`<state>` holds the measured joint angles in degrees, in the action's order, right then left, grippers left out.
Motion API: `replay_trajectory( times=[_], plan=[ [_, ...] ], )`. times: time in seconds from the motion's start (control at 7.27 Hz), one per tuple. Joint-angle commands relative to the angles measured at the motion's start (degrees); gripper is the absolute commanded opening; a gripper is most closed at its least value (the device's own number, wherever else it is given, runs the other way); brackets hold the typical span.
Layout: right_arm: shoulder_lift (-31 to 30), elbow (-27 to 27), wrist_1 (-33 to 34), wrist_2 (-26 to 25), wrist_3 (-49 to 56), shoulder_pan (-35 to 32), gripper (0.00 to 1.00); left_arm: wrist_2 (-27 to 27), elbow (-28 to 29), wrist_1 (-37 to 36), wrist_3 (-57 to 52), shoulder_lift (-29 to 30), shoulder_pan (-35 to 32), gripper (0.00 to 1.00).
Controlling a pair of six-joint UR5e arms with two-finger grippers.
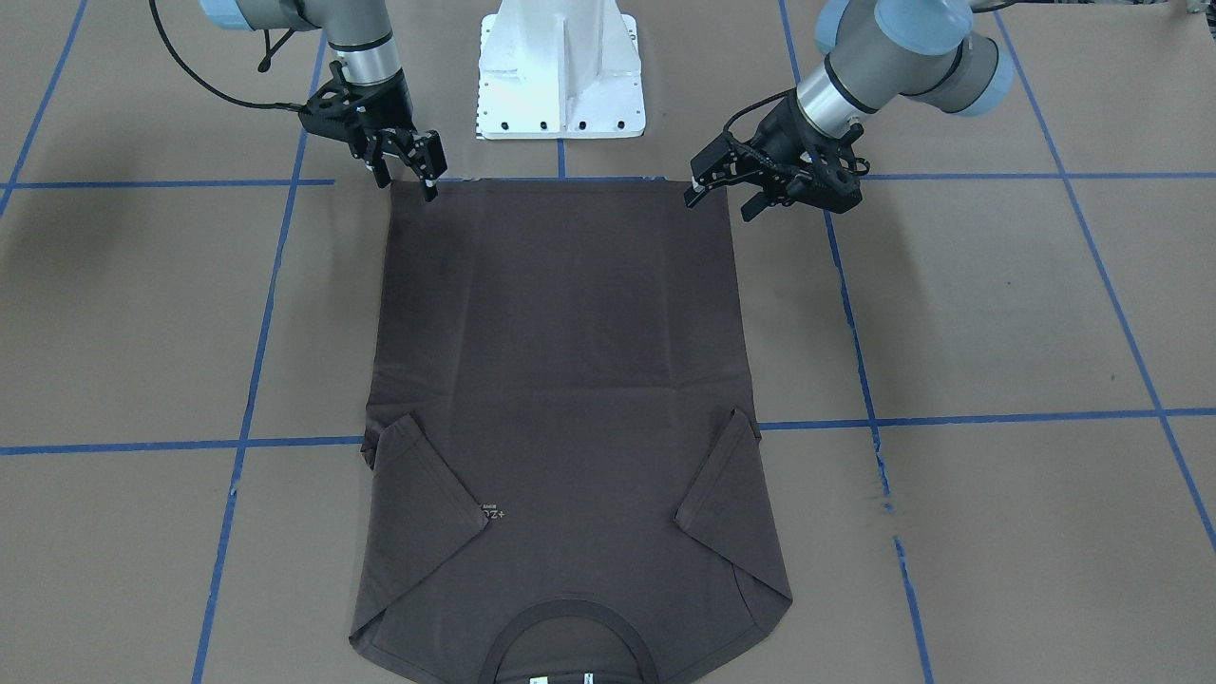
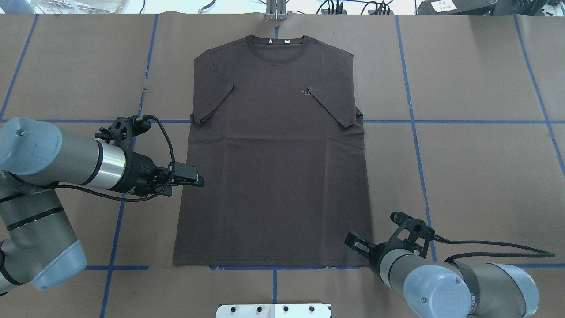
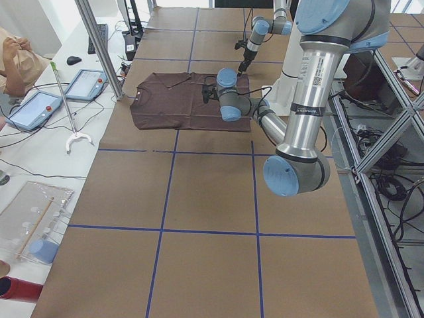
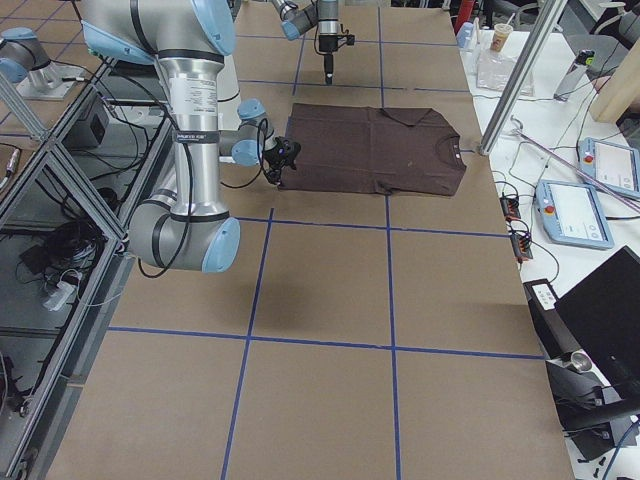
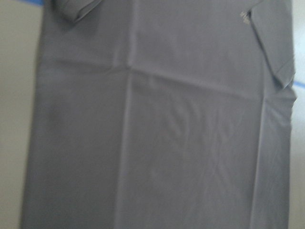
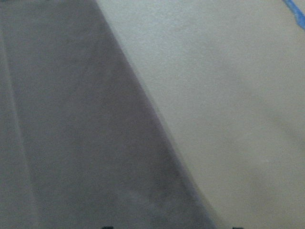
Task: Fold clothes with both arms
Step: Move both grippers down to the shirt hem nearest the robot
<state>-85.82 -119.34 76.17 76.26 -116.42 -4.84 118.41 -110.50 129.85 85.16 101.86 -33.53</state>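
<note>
The dark brown T-shirt (image 1: 560, 361) lies flat and front up on the table, both sleeves folded inward, its collar on the side away from the robot; it also shows in the overhead view (image 2: 273, 154). My left gripper (image 1: 724, 198) is open and empty, held above the shirt's left side edge near the hem (image 2: 198, 180). My right gripper (image 1: 407, 180) is open and empty, just over the hem's right corner (image 2: 353, 242). The left wrist view looks down on the shirt's body (image 5: 157, 124). The right wrist view shows the shirt's side edge (image 6: 71, 143) against brown paper.
The table (image 1: 997, 304) is covered in brown paper with a grid of blue tape lines. The white pedestal base (image 1: 560, 76) stands just behind the hem. Tablets (image 3: 33, 109) and cables lie on the operators' bench beyond the collar end.
</note>
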Motion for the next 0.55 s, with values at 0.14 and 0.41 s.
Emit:
replay_trajectory(
  times=[0.14,0.41],
  plan=[
    [-1.1,-0.19,0.12,0.99,-4.95,0.8,0.76,-0.2,-0.07,0.05,0.27,0.18,0.83,0.99],
    [-1.1,-0.11,0.12,1.61,-6.27,1.33,0.64,-0.2,-0.15,0.05,0.36,0.18,0.74,0.99]
  ],
)
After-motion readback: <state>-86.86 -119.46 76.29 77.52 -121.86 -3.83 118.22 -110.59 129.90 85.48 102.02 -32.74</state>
